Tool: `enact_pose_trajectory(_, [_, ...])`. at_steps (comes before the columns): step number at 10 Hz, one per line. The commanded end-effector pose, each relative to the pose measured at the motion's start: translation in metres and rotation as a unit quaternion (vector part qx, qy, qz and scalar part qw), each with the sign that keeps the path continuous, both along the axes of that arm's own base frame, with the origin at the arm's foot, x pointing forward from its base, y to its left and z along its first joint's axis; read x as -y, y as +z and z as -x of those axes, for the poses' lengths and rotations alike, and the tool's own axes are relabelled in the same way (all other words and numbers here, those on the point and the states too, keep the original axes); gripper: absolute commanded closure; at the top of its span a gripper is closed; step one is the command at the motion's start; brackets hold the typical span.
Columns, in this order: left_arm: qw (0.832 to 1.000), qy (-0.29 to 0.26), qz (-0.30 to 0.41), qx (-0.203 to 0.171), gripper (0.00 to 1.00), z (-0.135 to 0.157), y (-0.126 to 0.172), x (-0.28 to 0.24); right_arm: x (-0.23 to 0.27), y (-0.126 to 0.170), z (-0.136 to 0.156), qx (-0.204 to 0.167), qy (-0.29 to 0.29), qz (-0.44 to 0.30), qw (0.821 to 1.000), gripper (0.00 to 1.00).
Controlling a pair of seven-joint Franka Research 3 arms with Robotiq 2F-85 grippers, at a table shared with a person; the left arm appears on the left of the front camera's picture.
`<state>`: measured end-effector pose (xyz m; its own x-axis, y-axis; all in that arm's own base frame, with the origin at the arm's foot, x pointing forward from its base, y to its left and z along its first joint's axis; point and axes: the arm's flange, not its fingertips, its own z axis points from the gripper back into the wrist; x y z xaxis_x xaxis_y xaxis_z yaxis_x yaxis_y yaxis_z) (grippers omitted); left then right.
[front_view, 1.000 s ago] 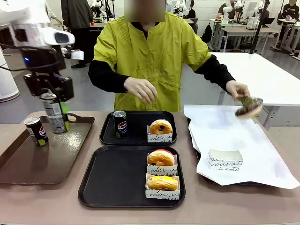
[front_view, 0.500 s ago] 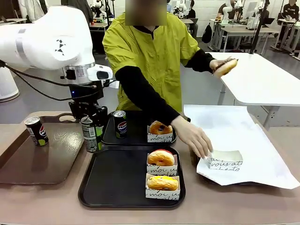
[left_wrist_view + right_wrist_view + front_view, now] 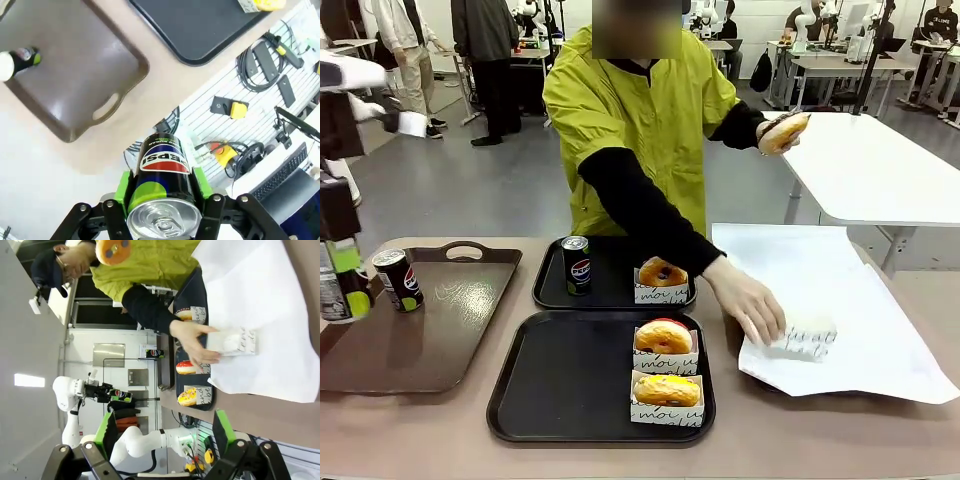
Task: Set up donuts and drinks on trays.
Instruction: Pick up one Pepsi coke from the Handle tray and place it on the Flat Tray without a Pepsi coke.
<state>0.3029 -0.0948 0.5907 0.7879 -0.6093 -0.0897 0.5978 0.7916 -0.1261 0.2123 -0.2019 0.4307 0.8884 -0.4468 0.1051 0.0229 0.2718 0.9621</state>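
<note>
My left gripper (image 3: 338, 295) is at the far left edge, shut on a Pepsi can (image 3: 330, 290); in the left wrist view the can (image 3: 165, 162) sits between the green pads. A second can (image 3: 398, 280) stands on the brown tray (image 3: 450, 350). The far black tray (image 3: 620, 297) holds a can (image 3: 576, 264) and a sleeved donut (image 3: 663, 272). On the near black tray (image 3: 560, 390) sit a red-iced donut (image 3: 663, 337) and a yellow-iced one (image 3: 666, 389). My right gripper (image 3: 165, 435) is open with nothing between its fingers.
The person's hand (image 3: 750, 305) rests on a paper sleeve (image 3: 805, 337) on the white paper (image 3: 840, 290) at the right. Their other hand holds a donut (image 3: 782, 131) up high. A white table (image 3: 880, 170) stands behind on the right.
My left arm swung right to the near black tray's edge, then back to the far left, can still gripped. The person's hand reached down onto the paper sleeve.
</note>
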Motion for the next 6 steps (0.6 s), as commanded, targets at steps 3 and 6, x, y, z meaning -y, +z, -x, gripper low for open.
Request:
enact_pose_trajectory(3, [1.0,0.01,0.005,0.006,0.41,-0.006,-0.002,-0.006,0.0,0.001,0.0,0.003,0.001,-0.002,1.0,0.0])
enact_pose_trajectory(6, [1.0,0.01,0.005,0.006,0.41,-0.006,-0.002,-0.006,0.0,0.001,0.0,0.003,0.001,-0.002,1.0,0.0])
